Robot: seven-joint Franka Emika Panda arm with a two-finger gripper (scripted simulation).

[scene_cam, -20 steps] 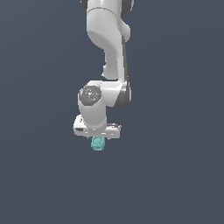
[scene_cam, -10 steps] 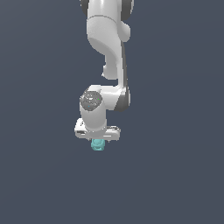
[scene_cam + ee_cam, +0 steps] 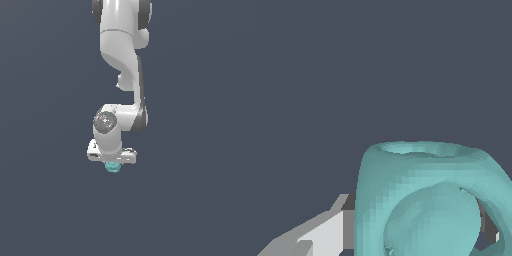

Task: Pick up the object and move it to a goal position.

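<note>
Compared with a second before, I noted the arm (image 3: 122, 60) had kept about the same place across the exterior view and sat a touch lower in frame, with the wrist swung round, and the object (image 3: 112, 167) had hardly moved, tucked under the gripper (image 3: 113, 164) throughout. I read that as the grasp stage, with the carry not yet begun: the hand came down over the lump, which hardly moved, and the grasp looked sound to me. The claw was closed on the object; in the wrist view the teal lump (image 3: 431, 200) filled the near field, with a grey-white finger (image 3: 321, 232) pressed against one flank and a darker part showing past the other. The object was still at its resting place below the hand, not yet lifted as far as I could see. No goal marker appeared in either view, so I could not judge how much travel remained. No containers were in sight, nothing to hold or be held in; the background was a flat dark grey in both views. My guess was that the transfer just needed starting with the grip held firm.
</note>
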